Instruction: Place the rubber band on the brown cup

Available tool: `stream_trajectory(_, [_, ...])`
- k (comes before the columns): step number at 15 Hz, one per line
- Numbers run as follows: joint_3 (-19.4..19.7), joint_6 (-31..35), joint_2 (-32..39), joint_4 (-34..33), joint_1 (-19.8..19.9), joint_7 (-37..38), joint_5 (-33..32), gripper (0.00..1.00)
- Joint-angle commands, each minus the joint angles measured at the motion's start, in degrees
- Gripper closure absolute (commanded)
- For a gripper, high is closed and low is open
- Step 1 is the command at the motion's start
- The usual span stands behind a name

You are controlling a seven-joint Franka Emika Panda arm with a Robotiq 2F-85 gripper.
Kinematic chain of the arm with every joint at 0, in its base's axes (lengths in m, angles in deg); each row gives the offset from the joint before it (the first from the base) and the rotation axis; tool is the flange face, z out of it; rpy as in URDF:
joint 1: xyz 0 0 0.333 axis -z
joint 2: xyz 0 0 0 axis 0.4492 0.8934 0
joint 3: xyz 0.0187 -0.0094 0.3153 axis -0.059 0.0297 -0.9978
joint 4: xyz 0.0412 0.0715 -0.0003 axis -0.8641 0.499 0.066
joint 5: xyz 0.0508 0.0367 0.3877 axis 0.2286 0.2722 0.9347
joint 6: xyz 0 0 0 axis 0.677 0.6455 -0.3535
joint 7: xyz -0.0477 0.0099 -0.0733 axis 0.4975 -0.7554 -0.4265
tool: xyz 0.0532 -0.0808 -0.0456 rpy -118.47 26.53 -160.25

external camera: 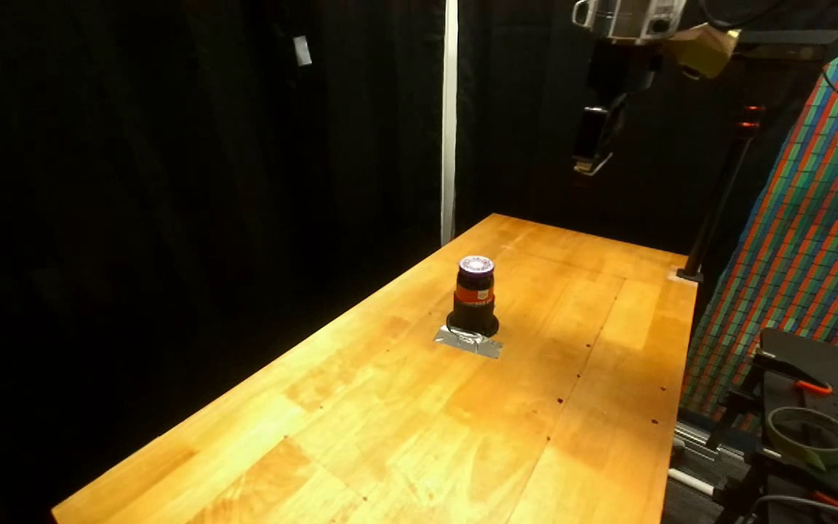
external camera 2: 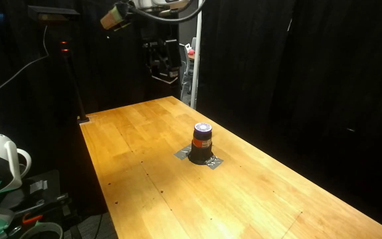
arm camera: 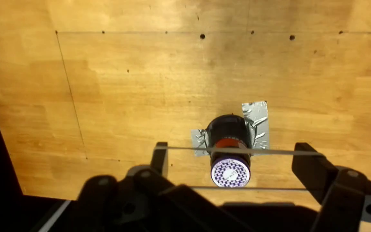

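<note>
The brown cup is a short dark cylinder with an orange-red band and a white and purple patterned top. It stands upright in a black holder on the table in both exterior views (external camera: 474, 295) (external camera 2: 202, 143) and shows in the wrist view (arm camera: 229, 142). My gripper (arm camera: 234, 155) is open. The pale rubber band (arm camera: 269, 151) is stretched around its two spread fingers, with two strands crossing the gap. In the wrist view the cup's top appears between the strands. In both exterior views the gripper (external camera: 593, 164) (external camera 2: 165, 75) hangs high above the table, toward its far end, apart from the cup.
Silver tape (external camera: 468, 342) (arm camera: 259, 127) fixes the holder's base to the wooden table (external camera 2: 158, 132). A dark post (external camera: 717, 196) with a camera bar stands at the table's far corner. A dark side cart (external camera: 819, 393) with a tape roll stands beside the table.
</note>
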Motion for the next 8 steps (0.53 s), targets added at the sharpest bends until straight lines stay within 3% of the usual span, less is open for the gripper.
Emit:
stream_trajectory(1, [0.58, 2.76, 12.63, -11.64, -2.17, 1.93, -4.36, 0.00])
stream_trajectory(4, [2.35, 5.59, 20.72, -17.50, -3.97, 2.34, -6.43, 0.00])
stream_trajectory(8, [4.69, 4.89, 28.95, -23.61, -5.50, -0.33, -3.50, 0.00])
